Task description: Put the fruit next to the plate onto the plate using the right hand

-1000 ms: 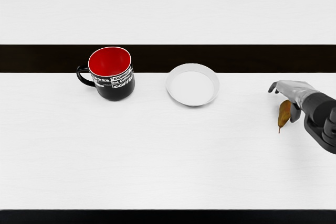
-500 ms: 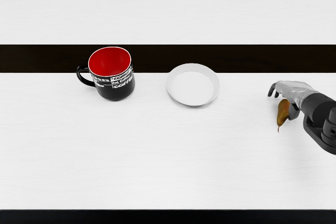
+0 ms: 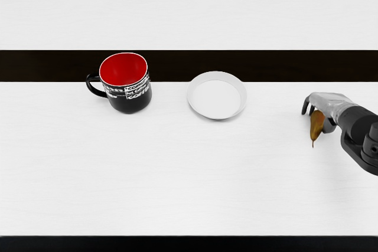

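Observation:
A small brown pear-shaped fruit [image 3: 316, 126] hangs stem-down at the far right of the table, under my right hand [image 3: 317, 109]. The hand's fingers curl over the fruit's upper end and hold it; the arm comes in from the right edge. Well to the left of the hand, near the table's far edge, sits the white plate [image 3: 217, 75] with nothing on it. The left arm does not show.
A black mug [image 3: 126, 90] with a red inside and white lettering stands left of the plate, handle pointing left. A dark band runs behind the table's far edge.
The fruit has tipped from a slanted lie to nearly upright and drawn up closer under the hand. The hand has closed a little around it and hardly shifted.

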`<state>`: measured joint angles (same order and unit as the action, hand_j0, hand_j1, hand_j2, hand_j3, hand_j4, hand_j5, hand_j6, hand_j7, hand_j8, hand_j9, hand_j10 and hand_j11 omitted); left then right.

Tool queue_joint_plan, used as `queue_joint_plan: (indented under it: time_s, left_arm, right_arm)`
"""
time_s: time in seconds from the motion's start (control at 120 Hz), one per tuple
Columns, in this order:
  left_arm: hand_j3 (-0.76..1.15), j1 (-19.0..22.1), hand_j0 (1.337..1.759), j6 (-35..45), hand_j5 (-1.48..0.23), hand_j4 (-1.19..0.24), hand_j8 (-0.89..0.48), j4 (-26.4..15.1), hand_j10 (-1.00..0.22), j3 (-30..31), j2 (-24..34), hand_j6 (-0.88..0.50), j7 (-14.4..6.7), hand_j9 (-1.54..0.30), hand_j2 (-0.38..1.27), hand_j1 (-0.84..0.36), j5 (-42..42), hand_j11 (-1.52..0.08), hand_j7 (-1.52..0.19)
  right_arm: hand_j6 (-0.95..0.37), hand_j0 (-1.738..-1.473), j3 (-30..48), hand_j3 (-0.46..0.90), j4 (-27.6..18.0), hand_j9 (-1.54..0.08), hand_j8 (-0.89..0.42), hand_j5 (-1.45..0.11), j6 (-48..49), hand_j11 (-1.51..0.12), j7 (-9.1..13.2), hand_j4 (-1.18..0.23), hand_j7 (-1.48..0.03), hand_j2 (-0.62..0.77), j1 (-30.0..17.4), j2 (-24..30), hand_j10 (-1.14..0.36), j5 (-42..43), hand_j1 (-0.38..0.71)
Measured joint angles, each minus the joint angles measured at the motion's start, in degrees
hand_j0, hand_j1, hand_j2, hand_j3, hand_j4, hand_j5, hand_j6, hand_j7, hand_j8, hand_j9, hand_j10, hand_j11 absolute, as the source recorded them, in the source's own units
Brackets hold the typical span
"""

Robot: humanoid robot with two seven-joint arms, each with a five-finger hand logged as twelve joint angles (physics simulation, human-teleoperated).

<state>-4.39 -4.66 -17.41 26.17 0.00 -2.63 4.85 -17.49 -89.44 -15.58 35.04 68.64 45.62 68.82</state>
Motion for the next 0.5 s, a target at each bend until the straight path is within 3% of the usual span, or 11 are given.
queue_joint_plan:
  time_s: [0.325,0.5]
  left_arm:
    - [0.0,0.0,1.658,0.0,0.0,0.0,0.0,0.0,0.0,0.0,0.0,0.0,0.0,0.0,0.0,0.35,0.0,0.0,0.0]
    - [0.0,0.0,1.658,0.0,0.0,0.0,0.0,0.0,0.0,0.0,0.0,0.0,0.0,0.0,0.0,0.35,0.0,0.0,0.0]
  right_arm:
    - [-0.42,-1.65,0.0,0.0,-0.1,-0.83,-0.3,-0.85,0.2,-0.83,0.1,-0.58,-0.8,0.08,0.0,0.0,-0.47,0.0,0.27]
    - [-0.43,-1.651,0.0,0.0,-0.1,-0.89,-0.31,-0.9,0.1,-0.88,0.0,-0.62,-0.85,0.13,0.0,0.0,-0.49,-0.1,0.28]
